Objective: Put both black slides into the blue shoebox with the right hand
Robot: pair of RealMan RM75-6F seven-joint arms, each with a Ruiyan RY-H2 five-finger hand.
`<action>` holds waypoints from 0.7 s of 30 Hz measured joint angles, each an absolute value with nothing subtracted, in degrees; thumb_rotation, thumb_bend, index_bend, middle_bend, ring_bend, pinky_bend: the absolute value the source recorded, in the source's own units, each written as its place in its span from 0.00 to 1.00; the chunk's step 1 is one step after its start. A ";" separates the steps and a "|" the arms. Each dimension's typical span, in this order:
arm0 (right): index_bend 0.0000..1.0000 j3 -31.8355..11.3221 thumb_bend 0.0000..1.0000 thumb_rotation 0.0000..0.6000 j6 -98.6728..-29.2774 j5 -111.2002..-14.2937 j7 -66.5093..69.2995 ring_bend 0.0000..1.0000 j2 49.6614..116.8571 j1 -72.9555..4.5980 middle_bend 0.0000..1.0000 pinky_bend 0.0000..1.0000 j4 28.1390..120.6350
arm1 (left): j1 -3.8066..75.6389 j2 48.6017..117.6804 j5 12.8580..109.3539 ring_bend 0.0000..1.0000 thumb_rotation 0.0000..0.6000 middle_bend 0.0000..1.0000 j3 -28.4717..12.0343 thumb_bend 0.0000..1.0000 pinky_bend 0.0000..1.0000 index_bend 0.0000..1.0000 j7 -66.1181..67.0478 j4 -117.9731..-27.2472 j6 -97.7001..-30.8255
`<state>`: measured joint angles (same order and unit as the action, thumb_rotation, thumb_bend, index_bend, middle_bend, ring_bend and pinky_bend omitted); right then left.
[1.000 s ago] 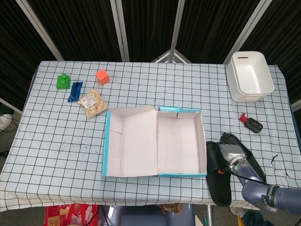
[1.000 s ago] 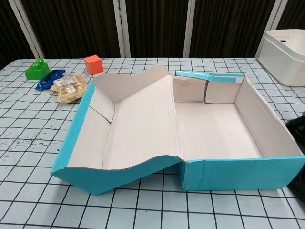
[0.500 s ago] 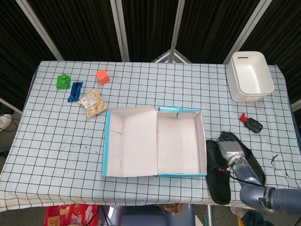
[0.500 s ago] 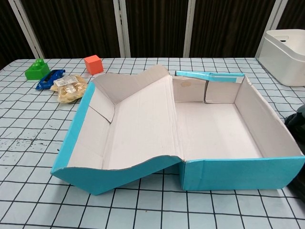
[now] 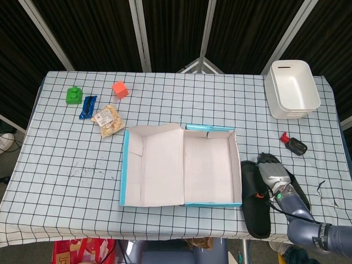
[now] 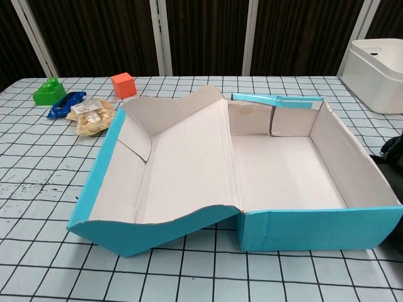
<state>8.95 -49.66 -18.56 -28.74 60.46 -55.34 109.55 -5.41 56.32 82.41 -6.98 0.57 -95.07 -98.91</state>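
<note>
At the lower right of the head view, the right hand (image 5: 273,177) is resting over the two black slides (image 5: 256,209); its grip is unclear. The blue shoebox (image 5: 127,165), mid-frame, is lying open and empty, so both placements are remaining.

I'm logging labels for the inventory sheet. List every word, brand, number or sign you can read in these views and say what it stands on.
No text can be read in either view.
snack bag: carries a small label, too small and blurred to read.
blue shoebox: no print visible on its walls or lid.
white bin, orange cube, green block: no markings visible.
</note>
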 measured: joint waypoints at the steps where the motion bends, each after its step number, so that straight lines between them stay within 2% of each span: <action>1: 0.55 8.75 0.18 1.00 -49.80 -18.88 -28.48 0.07 60.01 -55.23 0.05 0.07 109.97 | -5.42 56.32 82.42 0.00 1.00 0.00 -6.98 0.37 0.03 0.01 0.53 -95.09 -98.93; 21: 0.56 3.59 0.18 1.00 -50.95 -26.54 -21.62 0.07 51.45 -51.51 0.05 0.07 116.25 | -5.70 55.95 82.41 0.00 1.00 0.00 -7.00 0.37 0.03 0.01 -0.52 -95.12 -99.20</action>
